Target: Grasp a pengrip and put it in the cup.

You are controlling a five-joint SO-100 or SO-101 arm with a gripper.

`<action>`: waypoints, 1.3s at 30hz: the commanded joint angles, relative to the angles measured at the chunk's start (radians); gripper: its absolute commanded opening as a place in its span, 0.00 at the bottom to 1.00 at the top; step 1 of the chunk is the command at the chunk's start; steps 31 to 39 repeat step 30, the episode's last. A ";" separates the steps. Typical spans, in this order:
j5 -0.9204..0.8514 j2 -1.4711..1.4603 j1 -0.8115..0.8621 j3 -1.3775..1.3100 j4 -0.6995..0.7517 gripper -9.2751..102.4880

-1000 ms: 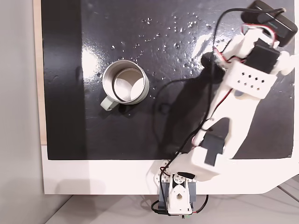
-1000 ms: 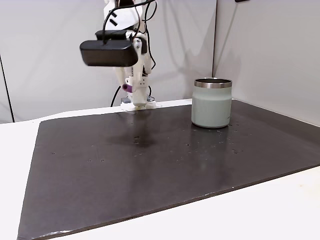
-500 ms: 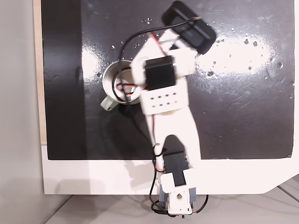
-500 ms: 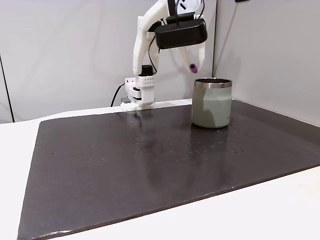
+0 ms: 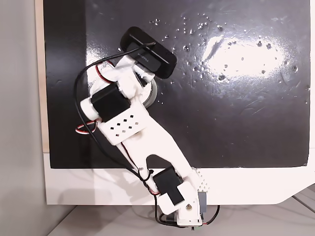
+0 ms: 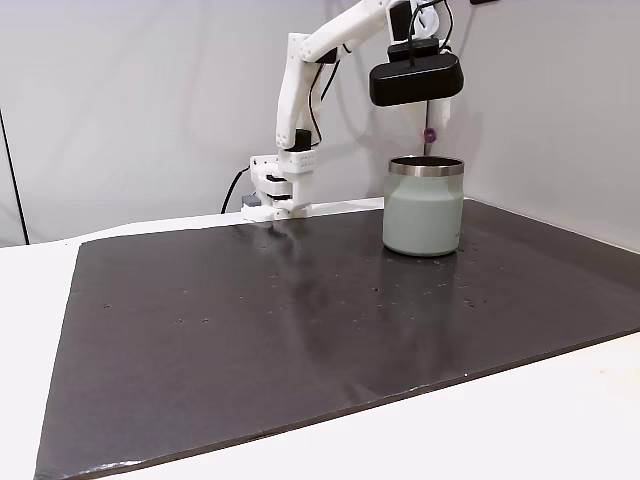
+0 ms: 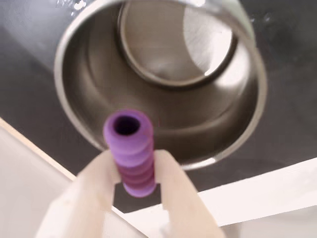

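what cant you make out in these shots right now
- Cup in a fixed view from above: the arm covers nearly all of it, handle and opening hidden.
- Pengrip in a fixed view from the side: too small to show its ribs; the wrist view shows them.
- Gripper in the wrist view: the bottom edge cuts it off.
- Cup floor in the wrist view: blurred with glare.
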 commanded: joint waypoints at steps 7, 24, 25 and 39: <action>0.005 0.075 0.034 0.014 0.011 0.32; -0.002 0.078 0.041 0.009 0.011 0.38; -0.003 0.078 0.043 0.009 0.011 0.38; -0.011 0.078 0.051 0.009 0.011 0.38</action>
